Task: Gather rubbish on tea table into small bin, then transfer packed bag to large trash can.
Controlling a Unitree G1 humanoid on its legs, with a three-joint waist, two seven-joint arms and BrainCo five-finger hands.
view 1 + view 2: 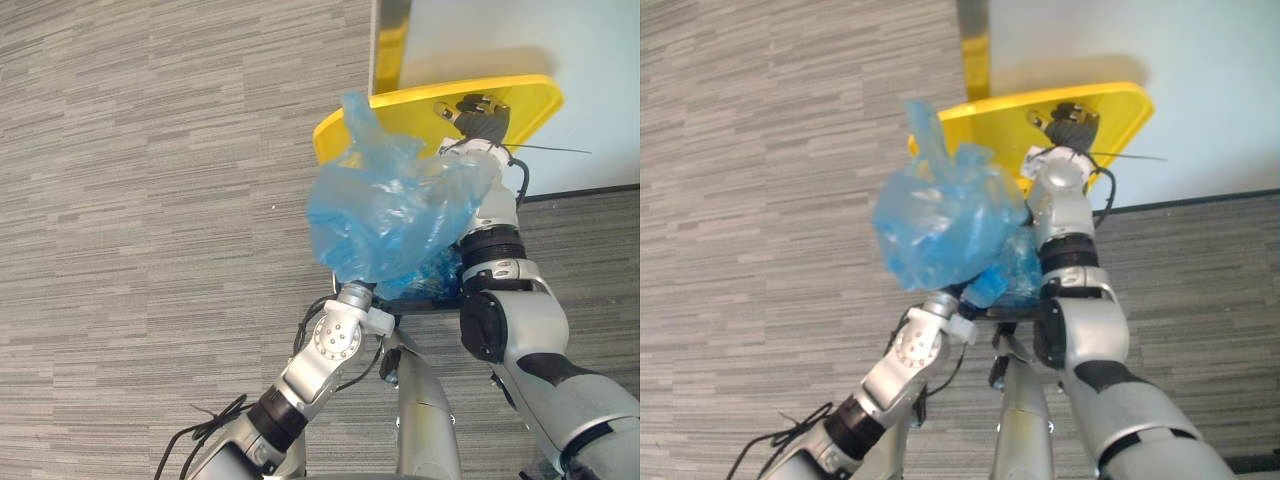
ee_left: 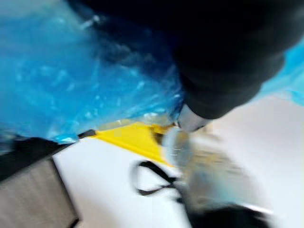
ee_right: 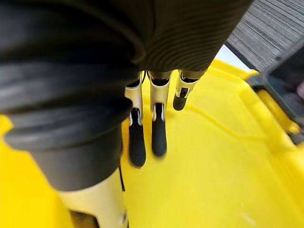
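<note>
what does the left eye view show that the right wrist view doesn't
Left eye view: the full blue bag overlapping the yellow lid's edge, with grey carpet around. Right wrist view: up close, the fingers of the right hand held straight at the lid's surface. Both: the right hand on the yellow lid.

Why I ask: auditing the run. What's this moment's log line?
stage: bag transfer; left hand: at blue bag; right hand: open, on yellow bin lid
</note>
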